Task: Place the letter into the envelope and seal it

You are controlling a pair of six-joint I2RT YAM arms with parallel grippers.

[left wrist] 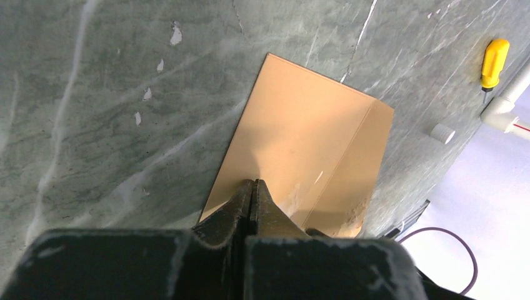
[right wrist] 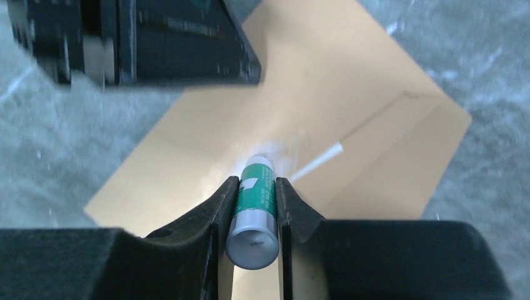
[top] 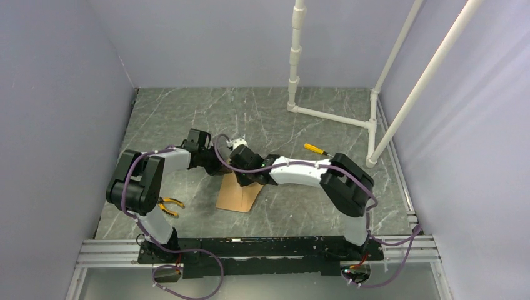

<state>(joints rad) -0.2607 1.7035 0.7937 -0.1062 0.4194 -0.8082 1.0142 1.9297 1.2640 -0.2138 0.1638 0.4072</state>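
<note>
Envelope (left wrist: 300, 125) near edge hidden behind the left gripper (left wrist: 252, 187), far end beneath left arm (top: 187, 156) and right arm (top: 300, 170), glue stick (right wrist: 253, 206) tip lost in glare, left gripper's body blurred and cropped in the right wrist view, pliers (top: 170, 205) head behind the left arm

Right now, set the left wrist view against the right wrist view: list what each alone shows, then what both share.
Left wrist only: a yellow-handled screwdriver, a small white cap. Right wrist only: the right hand shut on a green-labelled glue stick, tip down at the paper. Both: the shut left hand at the envelope's near edge, the brown envelope on the grey marbled table.
</note>
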